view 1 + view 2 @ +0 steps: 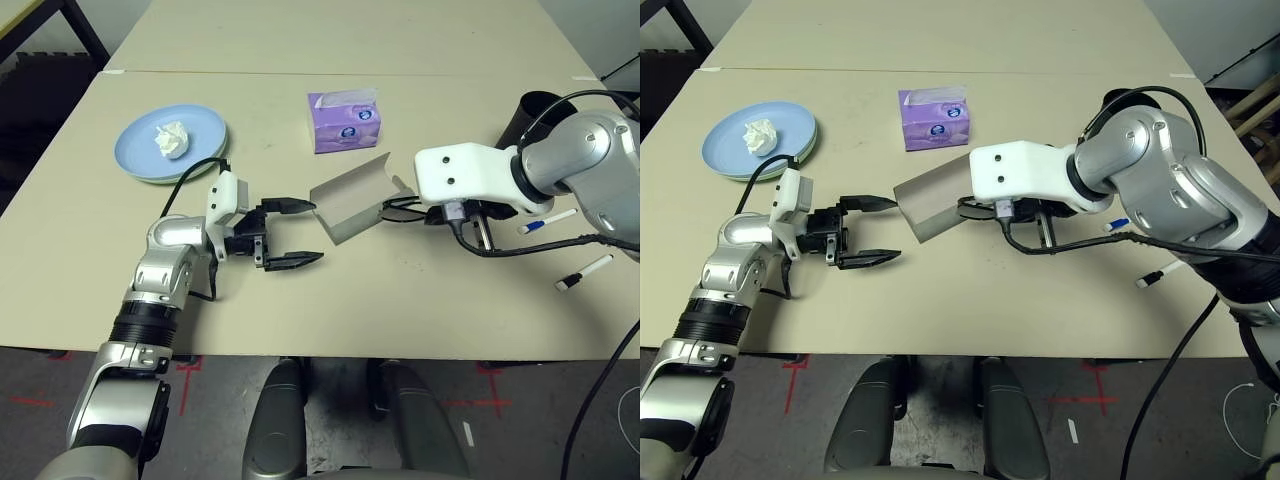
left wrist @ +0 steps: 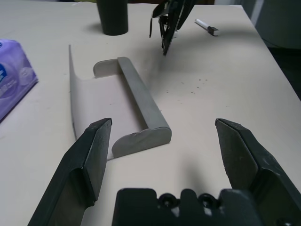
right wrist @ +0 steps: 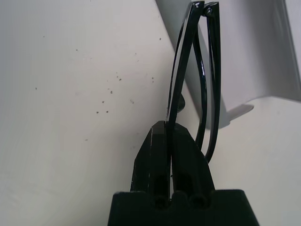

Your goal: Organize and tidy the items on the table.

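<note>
Relative to the open glasses case [image 1: 350, 200], right jaws [image 3: 170, 136] clamp the sunglasses [image 3: 214, 70] beside it, left jaws [image 2: 163, 136] stand apart near its other side; stowing the glasses and closing the case appear outstanding.

Open grey glasses case [image 2: 146, 103] between fingersahead

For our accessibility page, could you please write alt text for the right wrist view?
Folded black sunglasses are pinched in the right end effector above a beige table scattered with dark specks, beside an open grey case.
</note>
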Controlling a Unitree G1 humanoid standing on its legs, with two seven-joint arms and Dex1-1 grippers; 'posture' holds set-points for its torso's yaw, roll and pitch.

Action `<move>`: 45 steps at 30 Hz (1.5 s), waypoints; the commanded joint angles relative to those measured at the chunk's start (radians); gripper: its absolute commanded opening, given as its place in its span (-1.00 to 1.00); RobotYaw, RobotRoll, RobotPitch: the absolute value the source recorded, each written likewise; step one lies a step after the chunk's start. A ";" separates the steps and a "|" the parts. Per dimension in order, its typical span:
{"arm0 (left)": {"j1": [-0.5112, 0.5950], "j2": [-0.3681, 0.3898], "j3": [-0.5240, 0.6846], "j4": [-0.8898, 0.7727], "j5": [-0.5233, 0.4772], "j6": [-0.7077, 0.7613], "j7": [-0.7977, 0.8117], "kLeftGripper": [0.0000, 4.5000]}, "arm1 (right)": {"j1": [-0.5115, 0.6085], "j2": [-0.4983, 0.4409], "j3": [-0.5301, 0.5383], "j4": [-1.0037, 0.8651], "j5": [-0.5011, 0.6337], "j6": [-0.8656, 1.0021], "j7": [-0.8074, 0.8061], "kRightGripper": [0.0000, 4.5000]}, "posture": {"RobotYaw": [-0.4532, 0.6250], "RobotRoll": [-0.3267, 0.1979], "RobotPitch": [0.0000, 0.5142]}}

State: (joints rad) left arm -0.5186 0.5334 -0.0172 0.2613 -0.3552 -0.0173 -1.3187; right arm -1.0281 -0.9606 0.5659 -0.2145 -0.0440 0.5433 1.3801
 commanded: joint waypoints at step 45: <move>0.103 0.043 0.009 -0.196 -0.038 0.099 0.109 1.00 | -0.086 0.310 -0.001 0.550 -0.346 -0.670 -0.041 -0.99 | 0.40 0.25 -0.09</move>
State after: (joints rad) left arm -0.4354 0.5714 -0.0018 0.0849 -0.3910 0.0849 -1.2067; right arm -1.1189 -0.6517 0.5629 0.3234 -0.3811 -0.1203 1.3343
